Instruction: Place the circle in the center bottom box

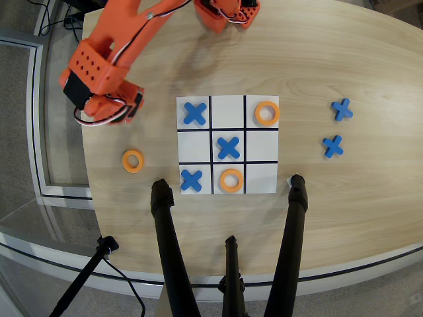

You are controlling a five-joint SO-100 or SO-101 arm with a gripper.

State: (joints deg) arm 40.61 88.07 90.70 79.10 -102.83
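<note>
Five blue crosses [228, 147] lie on the wooden worktop [344, 211], three on the board; black tripod legs [170, 251] stand below.

In the overhead view the gripper [125, 111] tucks beneath its own orange wrist so its jaws cannot be read, while black tripod legs [170, 251] run off the bottom edge.

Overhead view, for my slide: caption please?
Orange arm left of a tic-tac-toe board; one loose orange ring beside it.
</note>
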